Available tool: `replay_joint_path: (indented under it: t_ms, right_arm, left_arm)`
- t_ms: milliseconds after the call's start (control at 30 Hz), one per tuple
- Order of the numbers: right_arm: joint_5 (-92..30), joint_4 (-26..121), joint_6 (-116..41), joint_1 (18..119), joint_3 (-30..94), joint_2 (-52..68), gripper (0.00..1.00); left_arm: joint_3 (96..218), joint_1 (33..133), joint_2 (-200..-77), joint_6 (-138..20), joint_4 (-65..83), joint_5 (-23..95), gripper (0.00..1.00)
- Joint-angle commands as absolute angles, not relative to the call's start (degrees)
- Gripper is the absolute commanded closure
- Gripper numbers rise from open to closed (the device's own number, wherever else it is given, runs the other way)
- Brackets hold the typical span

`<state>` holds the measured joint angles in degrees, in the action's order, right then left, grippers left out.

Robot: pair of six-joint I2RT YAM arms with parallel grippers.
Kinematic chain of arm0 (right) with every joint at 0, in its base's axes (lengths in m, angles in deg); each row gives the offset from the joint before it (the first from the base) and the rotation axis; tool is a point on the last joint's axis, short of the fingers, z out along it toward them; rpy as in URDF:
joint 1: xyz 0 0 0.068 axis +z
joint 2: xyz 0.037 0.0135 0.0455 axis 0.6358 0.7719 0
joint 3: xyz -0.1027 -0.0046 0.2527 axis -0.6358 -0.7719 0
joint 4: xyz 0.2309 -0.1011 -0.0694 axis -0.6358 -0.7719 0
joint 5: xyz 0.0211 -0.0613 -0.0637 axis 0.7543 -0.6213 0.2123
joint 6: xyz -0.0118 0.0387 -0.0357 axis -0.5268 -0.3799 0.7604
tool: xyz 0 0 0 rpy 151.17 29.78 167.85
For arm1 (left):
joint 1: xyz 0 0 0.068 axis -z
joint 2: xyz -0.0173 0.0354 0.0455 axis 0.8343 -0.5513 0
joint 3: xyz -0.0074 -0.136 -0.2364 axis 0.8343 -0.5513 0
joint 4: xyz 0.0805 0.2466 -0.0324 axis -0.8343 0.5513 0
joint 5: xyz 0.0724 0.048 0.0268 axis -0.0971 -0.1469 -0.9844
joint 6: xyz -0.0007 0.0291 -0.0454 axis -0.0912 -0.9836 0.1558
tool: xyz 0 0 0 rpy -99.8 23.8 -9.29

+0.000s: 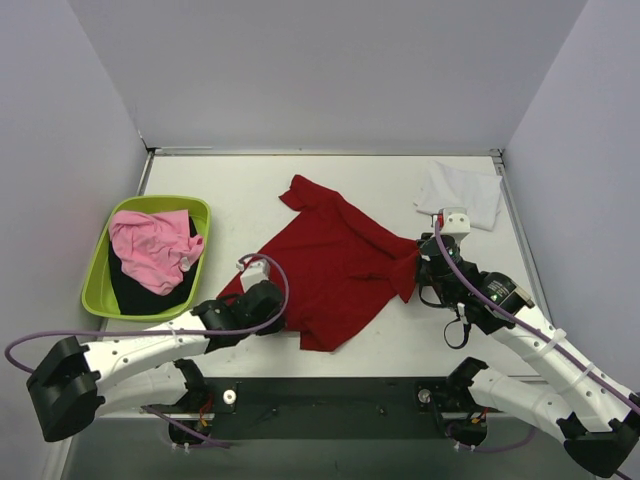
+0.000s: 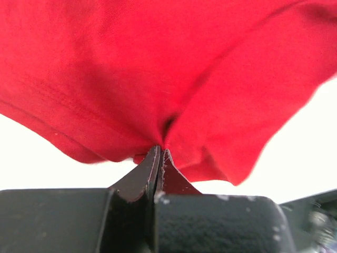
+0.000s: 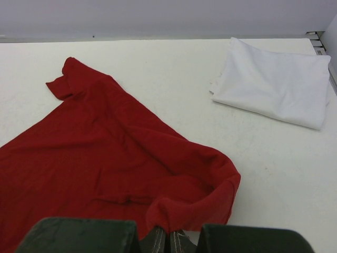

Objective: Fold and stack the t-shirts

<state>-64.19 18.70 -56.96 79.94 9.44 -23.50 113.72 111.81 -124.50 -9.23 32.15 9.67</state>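
Note:
The deep red t-shirt (image 1: pixel 335 262) lies spread and rumpled across the middle of the table. My left gripper (image 1: pixel 272 297) is shut on its near left edge, and in the left wrist view the red cloth (image 2: pixel 158 84) bunches into the pinched fingertips (image 2: pixel 160 152). At the shirt's right corner, my right gripper (image 1: pixel 425 262) is shut on a lifted fold of the red cloth (image 3: pixel 174 211). A folded white t-shirt (image 1: pixel 462 193) (image 3: pixel 274 81) rests at the back right. The pink t-shirt (image 1: pixel 152 248) lies on the black one (image 1: pixel 150 288) inside the tub.
A lime-green plastic tub (image 1: pixel 105 285) stands at the left by the side wall. Grey walls close in the table on three sides. Purple cables trail from both arms near the front edge.

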Motion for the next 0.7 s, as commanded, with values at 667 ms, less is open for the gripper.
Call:
replay_joint_path:
  t_ms: [667]
  right_arm:
    - [-69.06, 13.66, -47.16, 79.29, 43.87, -17.04, 1.00]
  left_arm:
    - [179.43, 112.44, -114.08, -38.10, 64.46, -13.44, 1.00]
